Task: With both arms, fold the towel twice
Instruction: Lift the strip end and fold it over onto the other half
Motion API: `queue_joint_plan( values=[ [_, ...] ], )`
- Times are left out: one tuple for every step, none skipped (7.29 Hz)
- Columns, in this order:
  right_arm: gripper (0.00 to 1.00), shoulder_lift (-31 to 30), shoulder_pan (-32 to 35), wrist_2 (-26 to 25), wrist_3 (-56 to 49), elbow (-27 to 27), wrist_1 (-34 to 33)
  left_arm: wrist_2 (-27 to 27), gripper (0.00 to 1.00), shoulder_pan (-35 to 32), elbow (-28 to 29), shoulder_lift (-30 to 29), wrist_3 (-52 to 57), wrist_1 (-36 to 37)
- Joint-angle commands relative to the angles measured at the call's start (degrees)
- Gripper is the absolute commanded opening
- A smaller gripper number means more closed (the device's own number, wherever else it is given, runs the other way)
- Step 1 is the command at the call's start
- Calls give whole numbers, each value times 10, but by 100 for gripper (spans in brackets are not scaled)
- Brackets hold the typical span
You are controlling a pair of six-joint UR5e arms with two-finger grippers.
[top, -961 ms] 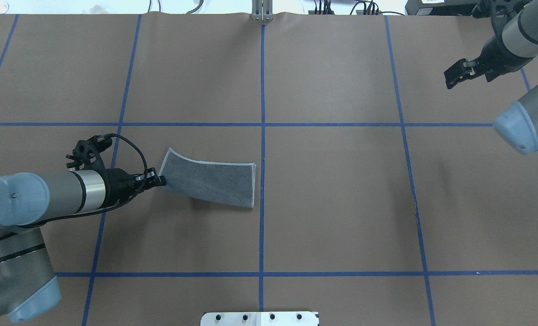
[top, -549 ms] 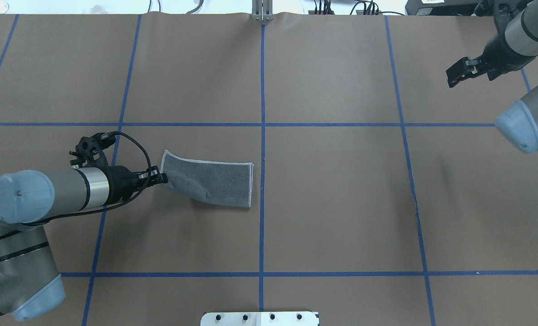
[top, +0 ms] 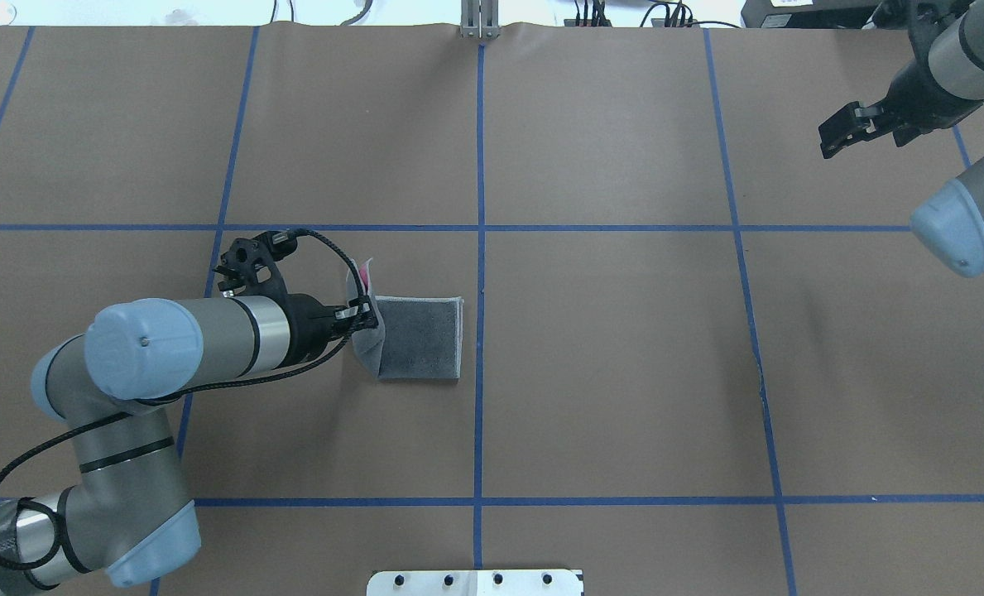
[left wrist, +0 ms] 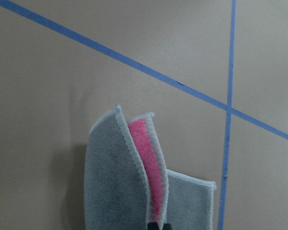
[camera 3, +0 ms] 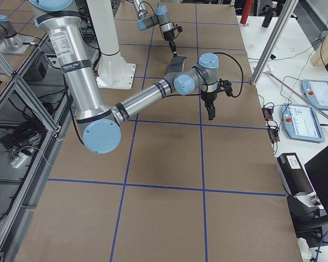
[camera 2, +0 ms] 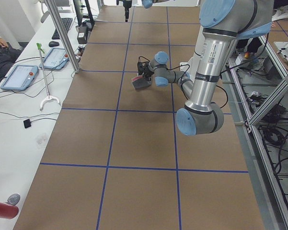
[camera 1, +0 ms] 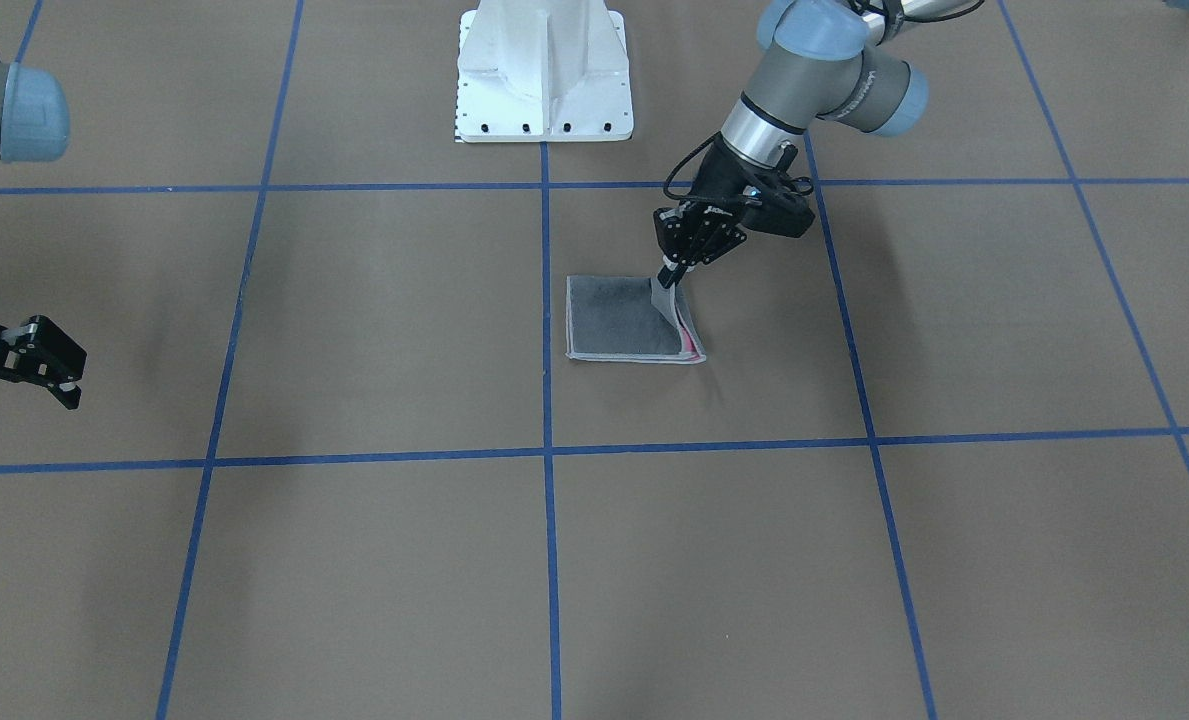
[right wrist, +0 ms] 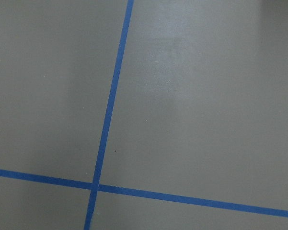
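The towel point(top: 421, 335) lies just left of the table's centre line, grey face up, with its left end lifted and curled over the flat part. A strip of the pink face point(left wrist: 151, 167) shows between the raised layers. My left gripper point(top: 369, 319) is shut on that raised end, which stands nearly upright above the towel point(camera 1: 619, 320) in the front-facing view, below the gripper point(camera 1: 666, 280). My right gripper point(top: 831, 141) hangs open and holds nothing at the table's far right, well away from the cloth; in the front-facing view this gripper point(camera 1: 72, 380) is at the left edge.
Blue tape lines point(top: 480, 248) divide the brown table into large squares. The white bolted pedestal point(camera 1: 544, 70) stands at the robot's side of the table. A side bench with tablets point(camera 2: 19, 76) and a person's arm runs along the far edge.
My left gripper has travelled right, carrying the towel's left end up and over. The flat part is now about half as long and pink shows. The right gripper stayed where it was.
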Motion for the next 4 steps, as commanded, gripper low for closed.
queue_joint_plan(
  values=[
    [100, -1, 1, 0, 0, -1, 0, 0, 0, 15, 6, -54, 45, 45],
    [100, -1, 2, 0, 0, -1, 0, 9, 0, 23, 7, -71, 46, 70],
    [100, -1, 2, 0, 1, -1, 0, 13, 0, 31, 11, -94, 47, 98],
    [100, -1, 3, 0, 1, -2, 0, 27, 0, 42, 29, -118, 47, 110]
  ],
)
